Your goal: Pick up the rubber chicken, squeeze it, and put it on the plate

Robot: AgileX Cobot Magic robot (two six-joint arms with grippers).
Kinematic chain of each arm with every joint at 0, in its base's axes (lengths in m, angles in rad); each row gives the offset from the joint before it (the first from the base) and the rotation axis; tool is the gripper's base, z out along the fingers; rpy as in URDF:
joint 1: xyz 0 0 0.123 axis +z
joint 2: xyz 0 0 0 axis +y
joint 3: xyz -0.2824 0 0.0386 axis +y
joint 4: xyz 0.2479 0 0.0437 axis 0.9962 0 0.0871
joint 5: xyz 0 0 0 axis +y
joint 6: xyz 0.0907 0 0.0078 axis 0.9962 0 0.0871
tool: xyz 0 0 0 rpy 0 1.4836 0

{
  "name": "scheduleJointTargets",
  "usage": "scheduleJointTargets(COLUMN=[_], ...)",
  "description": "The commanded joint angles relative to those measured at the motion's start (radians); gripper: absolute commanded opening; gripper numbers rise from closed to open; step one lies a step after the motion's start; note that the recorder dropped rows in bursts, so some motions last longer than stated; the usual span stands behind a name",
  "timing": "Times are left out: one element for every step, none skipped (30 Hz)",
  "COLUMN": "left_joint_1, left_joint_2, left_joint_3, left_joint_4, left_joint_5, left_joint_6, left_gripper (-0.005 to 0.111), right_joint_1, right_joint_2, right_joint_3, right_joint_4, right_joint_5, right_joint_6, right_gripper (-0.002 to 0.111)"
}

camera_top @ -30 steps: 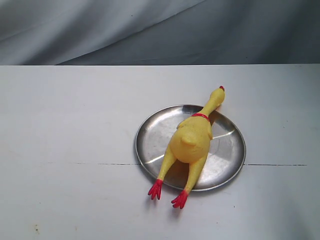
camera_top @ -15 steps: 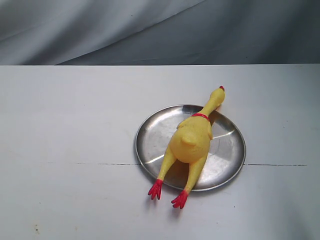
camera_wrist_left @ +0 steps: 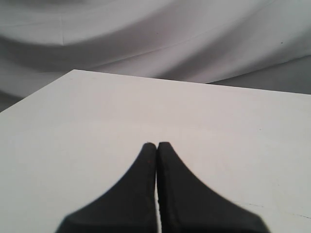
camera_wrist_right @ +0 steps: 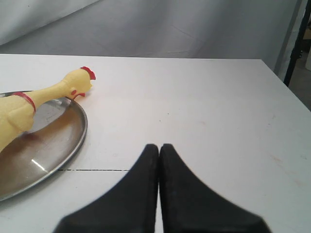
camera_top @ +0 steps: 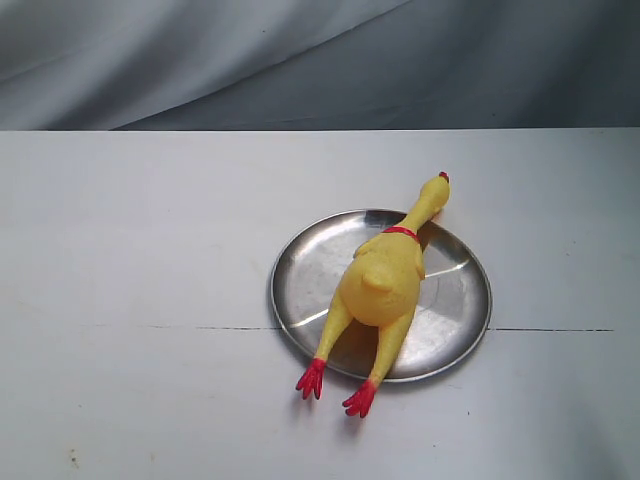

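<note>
The yellow rubber chicken (camera_top: 385, 275) lies lengthwise across the round silver plate (camera_top: 300, 280). Its red-combed head pokes past the far rim and its red feet hang over the near rim. In the right wrist view the chicken's head and neck (camera_wrist_right: 63, 87) rest over the plate's edge (camera_wrist_right: 77, 141). My right gripper (camera_wrist_right: 159, 145) is shut and empty over bare table, to the side of the plate. My left gripper (camera_wrist_left: 156, 144) is also shut and empty above bare white table, with neither chicken nor plate in its view. Neither gripper shows in the exterior view.
The white table (camera_top: 130, 260) has a thin dark seam (camera_top: 235, 328) running left and right under the plate. Grey cloth (camera_top: 300, 60) hangs behind the table's far edge. A dark stand leg (camera_wrist_right: 296, 43) is off the table's far corner in the right wrist view.
</note>
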Motion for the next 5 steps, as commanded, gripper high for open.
scheduleJointTargets(left_joint_1=[0.003, 0.003, 0.003, 0.003, 0.003], left_joint_2=[-0.003, -0.003, -0.003, -0.003, -0.003], left_joint_3=[0.005, 0.005, 0.005, 0.005, 0.005], left_joint_4=[-0.005, -0.005, -0.005, -0.005, -0.005], left_joint_5=[-0.003, -0.003, -0.003, -0.003, -0.003], left_joint_6=[-0.004, -0.004, -0.004, -0.004, -0.004], left_gripper=[0.001, 0.001, 0.001, 0.001, 0.001], right_joint_1=[-0.007, -0.007, -0.007, -0.007, -0.007], right_joint_2=[-0.003, -0.003, -0.003, -0.003, -0.003], right_joint_3=[0.003, 0.003, 0.003, 0.003, 0.003], right_joint_4=[-0.008, -0.008, -0.008, -0.008, -0.008], right_joint_5=[-0.003, -0.003, -0.003, -0.003, -0.003], right_joint_6=[0.002, 0.002, 0.002, 0.002, 0.002], right_gripper=[0.0, 0.0, 0.0, 0.0, 0.0])
